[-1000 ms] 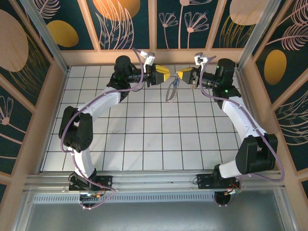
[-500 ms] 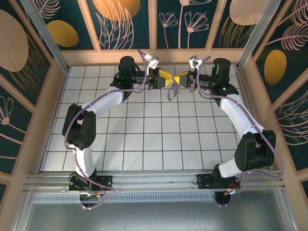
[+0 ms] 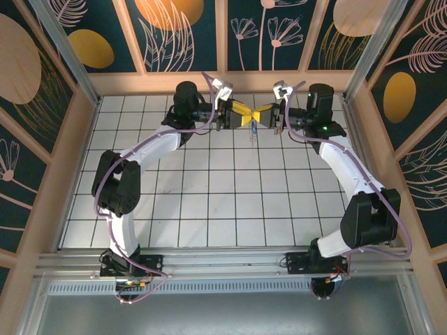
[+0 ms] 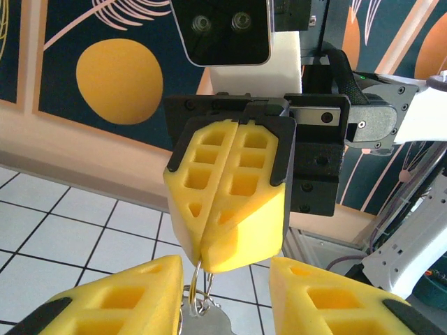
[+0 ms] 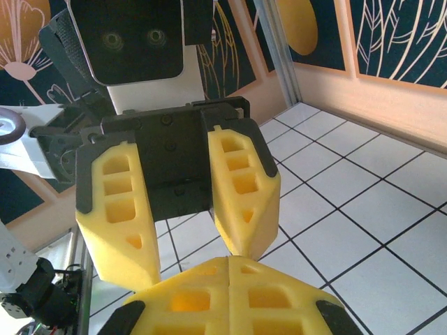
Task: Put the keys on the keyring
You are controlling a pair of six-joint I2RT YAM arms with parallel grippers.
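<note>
**Claws tip to tip at the far end, ring pinched, threading unconfirmed**

On the left, the left claw [image 3: 246,113] is raised above the far part of the tiled desk [image 3: 174,202] and points right. Its yellow fingers [image 5: 241,195] stand apart with a clear gap and grip nothing that can be seen. They sit either side of the other claw's tip.

In the middle, where the two tips meet, a thin metal keyring [image 4: 200,279] hangs in that gap. Just below it are the keys [image 3: 253,132], small and off the desk. The left wrist view shows a pale blade at its bottom edge, touching or nearly touching the ring.

On the right, the right claw [image 3: 260,113] points left. Its fingers are pressed together and pinch the top of the keyring.

As a judgement, the pick-up work looks done, since the ring and keys are both lifted and brought together between the claws. The pictures do not settle whether a key is truly threaded on the ring or only hanging against it. What seems left is finishing or confirming the threading, then letting go.
</note>
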